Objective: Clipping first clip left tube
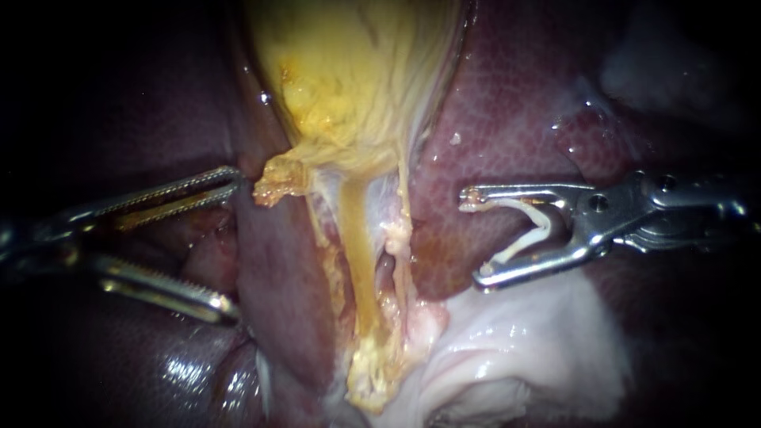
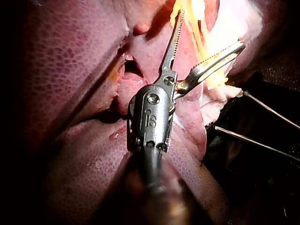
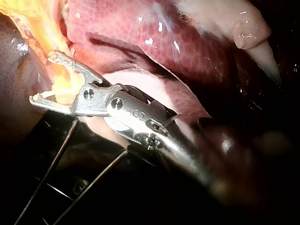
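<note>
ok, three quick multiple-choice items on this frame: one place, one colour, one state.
1. Where is the clip?
A: held in the right instrument's jaws
B: closed around a tube
C: dropped on the tissue

2. What colour is the clip?
A: black
B: white
C: gold

3. The left instrument's jaws are:
A: shut on a tube
B: shut, holding nothing
C: open, holding nothing

Key:
1A, the clip spans the right jaws, apart from the yellow tube.
2B, it shows white against the dark red liver.
3C, a wide gap shows between them with nothing gripped.
</note>
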`<state>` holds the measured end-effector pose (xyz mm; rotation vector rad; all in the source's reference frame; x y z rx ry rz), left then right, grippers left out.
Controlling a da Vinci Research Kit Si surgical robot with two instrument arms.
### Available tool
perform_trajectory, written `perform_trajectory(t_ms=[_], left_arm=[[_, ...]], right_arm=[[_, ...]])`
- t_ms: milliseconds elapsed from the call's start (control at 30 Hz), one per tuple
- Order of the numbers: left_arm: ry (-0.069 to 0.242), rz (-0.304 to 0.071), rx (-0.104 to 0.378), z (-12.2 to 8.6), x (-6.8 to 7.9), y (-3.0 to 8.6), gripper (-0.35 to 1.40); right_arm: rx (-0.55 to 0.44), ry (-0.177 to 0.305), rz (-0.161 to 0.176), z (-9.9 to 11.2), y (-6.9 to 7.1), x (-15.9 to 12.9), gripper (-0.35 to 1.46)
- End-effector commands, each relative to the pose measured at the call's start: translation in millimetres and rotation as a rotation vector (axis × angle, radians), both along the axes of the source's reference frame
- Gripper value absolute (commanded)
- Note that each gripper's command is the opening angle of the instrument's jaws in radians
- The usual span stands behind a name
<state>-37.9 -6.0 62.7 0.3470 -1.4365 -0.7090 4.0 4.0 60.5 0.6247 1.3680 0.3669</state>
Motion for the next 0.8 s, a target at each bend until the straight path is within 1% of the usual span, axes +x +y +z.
perform_trajectory(t_ms=[33,67,100,200,267,400,533,633,700,800], left_arm=[[0.005,-0.01,0.013,-0.1,0.0,0.2,0.81],[0.01,-0.031,0.03,0.0,0.1,0.4,0.79],[0.015,-0.039,0.043,0.1,0.1,0.6,0.78],[0.035,-0.065,0.058,0.7,0.3,1.5,0.72],[0.048,-0.08,0.073,1.3,0.3,2.1,0.69],[0.074,-0.097,0.083,2.9,0.5,3.4,0.67],[0.088,-0.099,0.099,4.2,0.3,4.1,0.64],[0.094,-0.102,0.105,5.0,-0.2,4.6,0.62],[0.098,-0.104,0.117,5.4,-0.7,4.7,0.59],[0.107,-0.104,0.129,6.0,-1.6,4.7,0.49]], right_arm=[[0.0,0.0,0.0,0.0,0.0,0.0,0.6],[0.0,-0.001,0.001,0.0,0.0,0.0,0.6],[0.0,-0.001,0.001,0.0,0.0,0.0,0.6],[0.0,-0.001,0.001,0.1,0.0,0.0,0.6],[0.0,-0.001,0.001,0.1,0.0,0.0,0.6],[-0.001,-0.001,0.001,0.2,-0.1,0.0,0.6],[-0.002,-0.002,0.002,0.4,-0.1,0.0,0.6],[-0.002,-0.002,0.002,0.4,-0.1,0.0,0.6],[-0.002,-0.002,0.002,0.4,-0.1,0.0,0.6],[-0.002,-0.002,0.002,0.4,-0.2,0.0,0.6]])
